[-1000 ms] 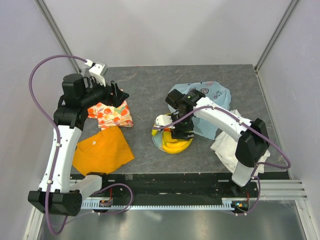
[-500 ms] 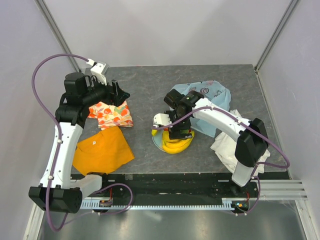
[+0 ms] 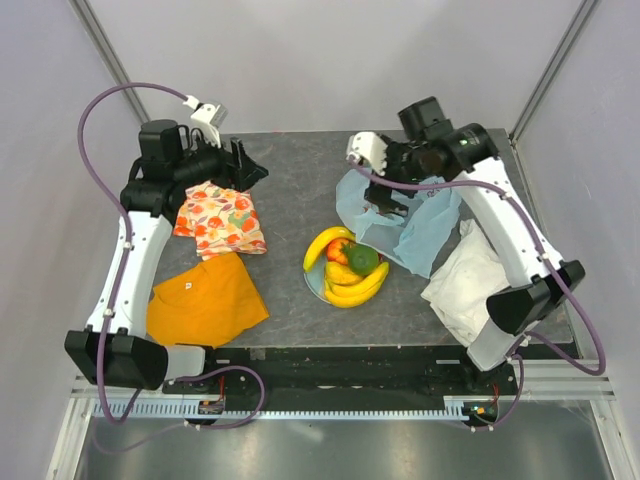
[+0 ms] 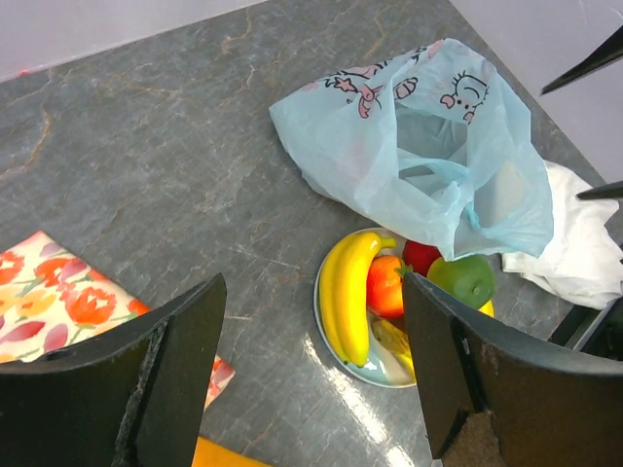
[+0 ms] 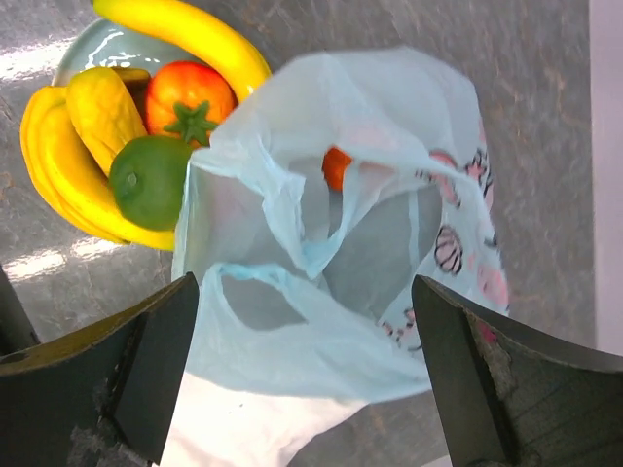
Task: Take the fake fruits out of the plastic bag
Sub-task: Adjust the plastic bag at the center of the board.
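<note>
The grey table (image 3: 290, 190) holds everything. The plastic bag (image 3: 420, 225) lies on the far right side of it. It is thin, light blue and crumpled, and its mouth gapes open. Its near edge rests on the white cloth (image 3: 465, 285) and comes right up to the plate (image 5: 102, 44).

The right gripper (image 5: 304, 282) hangs over the open bag. Its two fingers are spread wide and hold nothing. The left gripper (image 4: 311, 282) is far off on the left side. Its fingers are spread wide too, with nothing between them.

Most of the job looks done. The fake fruits (image 3: 345, 270) sit in a pile on the plate, just to the near left of the bag. There are yellow bananas (image 4: 348, 292), a red fruit (image 5: 190, 97) with a green stalk, and a round green fruit (image 5: 146, 180).

One small orange-red fruit (image 5: 336, 167) shows through the thin blue plastic, next to the pile. The pictures do not make it clear whether it is inside the bag or just under the bag's edge. The rest of the bag looks flat and hollow, with only the grey table showing through it.

So what may be left is that one small fruit. If it is inside the bag, it has to come out. If not, the task looks finished.
</note>
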Controlling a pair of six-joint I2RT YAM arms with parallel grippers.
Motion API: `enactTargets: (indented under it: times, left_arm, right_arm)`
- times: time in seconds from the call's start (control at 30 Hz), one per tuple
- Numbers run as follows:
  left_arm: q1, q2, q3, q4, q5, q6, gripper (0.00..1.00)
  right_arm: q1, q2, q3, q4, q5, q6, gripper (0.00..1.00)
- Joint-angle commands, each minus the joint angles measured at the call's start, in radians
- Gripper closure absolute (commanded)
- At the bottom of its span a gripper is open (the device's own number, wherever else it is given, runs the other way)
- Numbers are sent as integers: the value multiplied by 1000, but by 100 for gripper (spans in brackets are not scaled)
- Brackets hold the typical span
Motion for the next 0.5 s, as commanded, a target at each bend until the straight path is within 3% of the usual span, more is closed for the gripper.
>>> enactTargets:
  times: [0.0, 0.17, 0.27, 0.47]
  left_arm:
    - [-35, 51, 70, 24, 50, -7, 21]
    - [-76, 99, 120, -19, 60, 26, 21]
    - [-93, 117, 131, -42, 64, 60, 21]
    - [-105, 145, 143, -78, 60, 92, 21]
  right_arm:
    - [-108, -37, -146, 141, -63, 166, 2]
    - [-177, 45, -254, 344, 63, 309, 12]
    - [-221, 146, -251, 444, 50, 440, 20]
    - [-252, 311, -149, 455, 114, 485, 26]
